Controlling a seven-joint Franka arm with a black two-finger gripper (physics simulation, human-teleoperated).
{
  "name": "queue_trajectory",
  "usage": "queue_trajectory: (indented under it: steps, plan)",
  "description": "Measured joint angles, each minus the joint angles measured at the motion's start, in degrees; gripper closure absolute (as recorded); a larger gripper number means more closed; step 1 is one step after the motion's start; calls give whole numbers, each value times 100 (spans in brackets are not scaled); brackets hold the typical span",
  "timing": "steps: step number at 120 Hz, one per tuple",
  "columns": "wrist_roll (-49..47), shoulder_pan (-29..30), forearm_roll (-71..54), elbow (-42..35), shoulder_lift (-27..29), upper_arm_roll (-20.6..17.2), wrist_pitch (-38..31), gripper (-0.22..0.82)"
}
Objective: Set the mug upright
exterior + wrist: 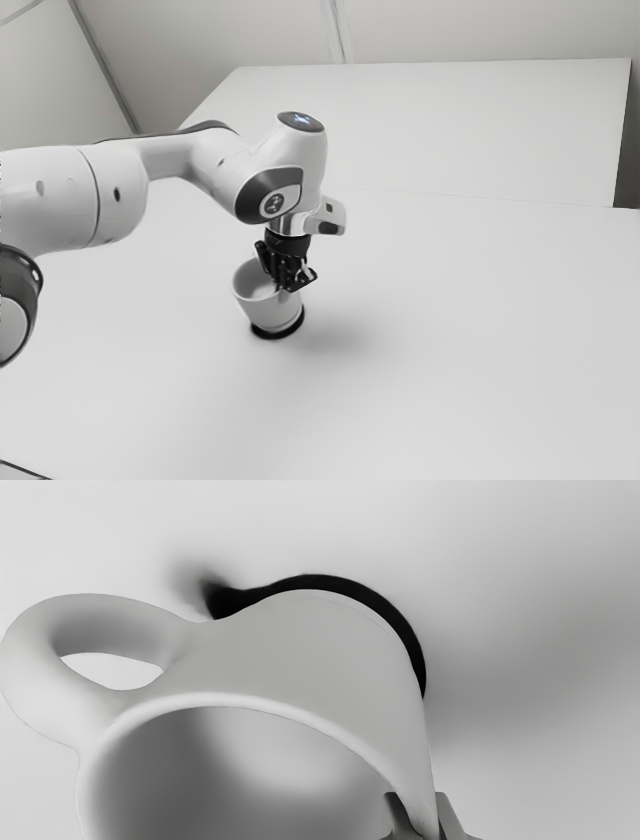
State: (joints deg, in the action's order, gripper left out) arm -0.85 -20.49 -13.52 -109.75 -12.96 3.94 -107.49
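Mug (264,309) x1, w/ 1 handle (100,611), prob. tilted slightly, wall pinched btwn 2 jaws.

Our arm (165,158) reaches in from the exterior view's left, bent at its joints, with our wrist (300,155) above our gripper (288,283). The gripper points downward, its two fingers (452,816) pinching inward, slightly apart.

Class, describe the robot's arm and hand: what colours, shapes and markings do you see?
The arm is white, with smooth, rounded segments and dark trim at the joints. One dark cap bears a small bluish-white mark; a dark side cover carries a round emblem. A pale housing with dark patches sits above the black, two-fingered hand.
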Motion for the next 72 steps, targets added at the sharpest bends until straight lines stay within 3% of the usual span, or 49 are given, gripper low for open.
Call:
queue_trajectory:
  steps: [46,72]
  plan:
    - [-182,10,49,26,-111,-3,-222,77]
    - [-221,20,123,26,-55,1,-220,41]
